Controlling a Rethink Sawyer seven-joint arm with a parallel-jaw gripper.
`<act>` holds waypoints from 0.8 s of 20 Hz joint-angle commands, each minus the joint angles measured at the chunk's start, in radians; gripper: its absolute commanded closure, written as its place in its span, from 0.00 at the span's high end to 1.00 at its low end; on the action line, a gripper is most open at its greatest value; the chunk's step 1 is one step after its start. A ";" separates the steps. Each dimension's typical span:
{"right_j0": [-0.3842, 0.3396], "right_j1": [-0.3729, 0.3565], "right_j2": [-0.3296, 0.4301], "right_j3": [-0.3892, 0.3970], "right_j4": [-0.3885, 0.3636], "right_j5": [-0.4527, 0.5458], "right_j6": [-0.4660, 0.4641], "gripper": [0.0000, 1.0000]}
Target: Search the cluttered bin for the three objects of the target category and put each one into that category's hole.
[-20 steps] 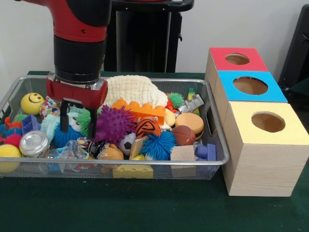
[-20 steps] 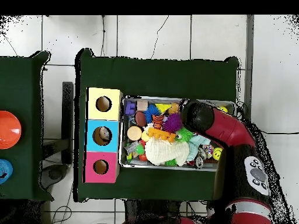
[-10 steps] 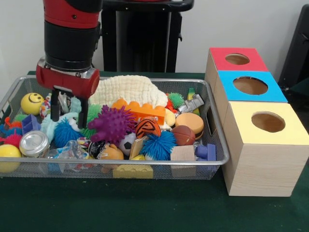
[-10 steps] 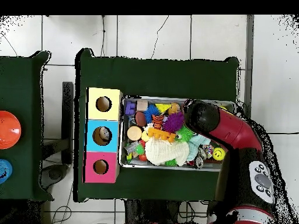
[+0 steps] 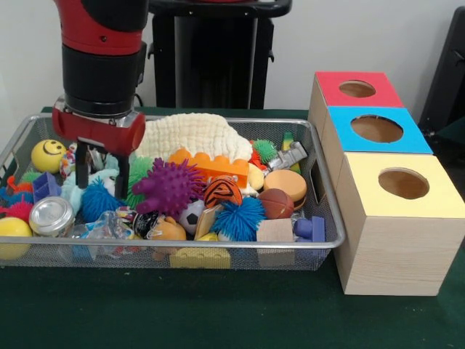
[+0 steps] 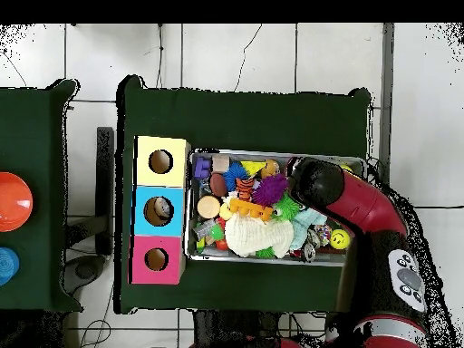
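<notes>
The silver wire-mesh bin [image 5: 218, 246] is full of toys and stands left of three boxes with round holes: red [image 5: 356, 89], blue [image 5: 378, 129] and yellow [image 5: 403, 185]. My gripper [image 5: 102, 178] is open and empty, with its fingers pointing down over the bin's left part. They hang just above a light blue soft toy [image 5: 76, 190] and left of the purple spiky ball [image 5: 171, 187]. In the overhead view the arm's wrist [image 6: 315, 181] hides the gripper over the bin [image 6: 272, 261]. Something brownish shows inside the blue box's hole [image 6: 160, 210].
Also in the bin are a white cloth [image 5: 196, 136], an orange brick [image 5: 212, 166], a blue spiky ball [image 5: 238, 218], a hamburger toy [image 5: 285, 186], a yellow smiley ball [image 5: 48, 155] and a silver jar [image 5: 51, 216]. Green cloth covers the table [image 5: 218, 313].
My gripper has lifted a little and moved left in the front view, away from the purple spiky ball. It stays open and empty. The toys have not moved.
</notes>
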 commanded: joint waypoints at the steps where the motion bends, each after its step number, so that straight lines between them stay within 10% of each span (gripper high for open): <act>1: -0.053 0.081 0.128 0.021 0.043 -0.049 0.165 1.00; 16: -0.078 0.117 0.174 -0.006 0.038 -0.042 0.150 1.00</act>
